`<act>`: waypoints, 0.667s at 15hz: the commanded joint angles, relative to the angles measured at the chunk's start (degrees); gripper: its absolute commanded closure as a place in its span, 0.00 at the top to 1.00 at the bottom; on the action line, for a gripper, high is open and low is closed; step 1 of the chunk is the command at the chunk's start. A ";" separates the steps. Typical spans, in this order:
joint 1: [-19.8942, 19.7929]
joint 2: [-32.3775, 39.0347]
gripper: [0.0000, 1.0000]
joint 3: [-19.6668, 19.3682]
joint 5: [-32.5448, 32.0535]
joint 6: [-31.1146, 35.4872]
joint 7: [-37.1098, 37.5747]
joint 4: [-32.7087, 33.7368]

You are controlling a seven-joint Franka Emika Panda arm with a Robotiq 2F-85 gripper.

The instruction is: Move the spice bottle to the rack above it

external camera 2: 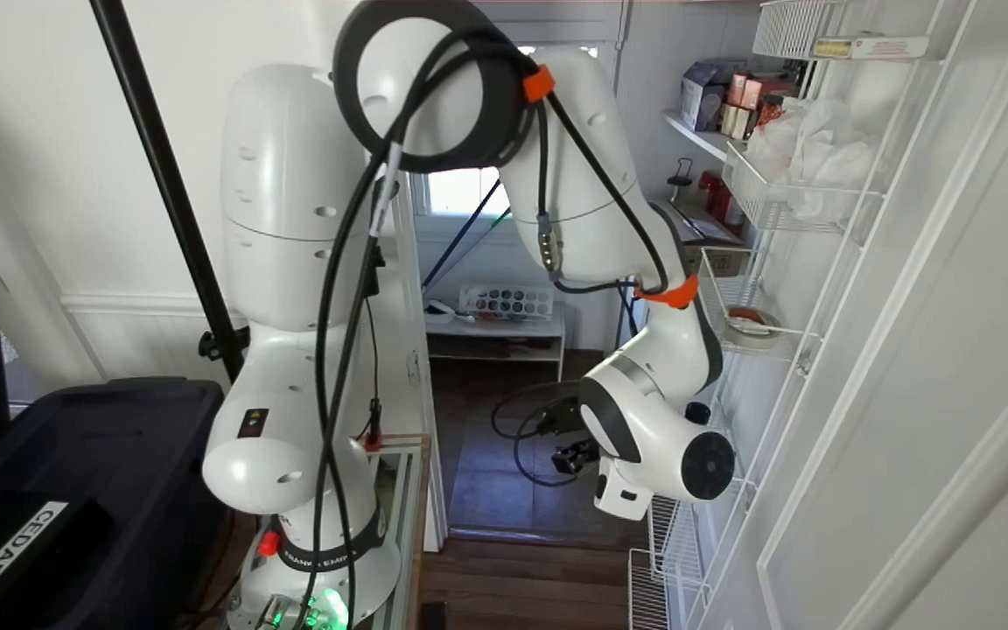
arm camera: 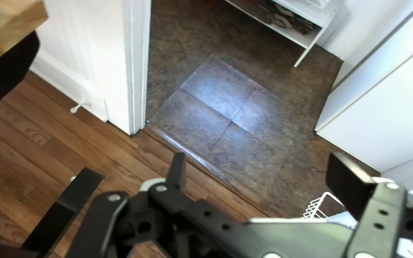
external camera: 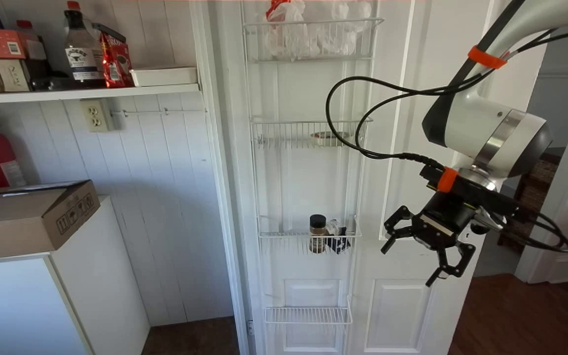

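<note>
A white door [external camera: 402,315] stands behind a tall wire organizer [external camera: 284,235], well apart from the edge of the wooden table [arm camera: 22,27]. The arm [external camera 2: 587,238] rises beside that edge, folds over at the top, stretches out past it and bends down near the organizer. Beyond the table's corner the gripper [external camera: 408,265] hangs on a slant, facing the floor [arm camera: 206,118], its fingers [external camera: 388,245] spread wide apart. In an exterior view, the organizer's second rack [external camera: 289,133] from the top bears a shallow round thing [external camera: 331,139]. On the tier below, away from the table's edge, the black-capped spice bottle [external camera: 317,228] stands upright, just beside a small dark clump [external camera: 337,243].
</note>
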 commanded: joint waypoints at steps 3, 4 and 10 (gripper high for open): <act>-1.12 5.82 1.00 0.74 18.01 -0.20 -0.78 5.04; -1.16 6.31 1.00 0.65 21.23 -0.37 -0.98 5.58; -0.08 6.37 1.00 -0.11 32.70 -0.07 -0.57 6.04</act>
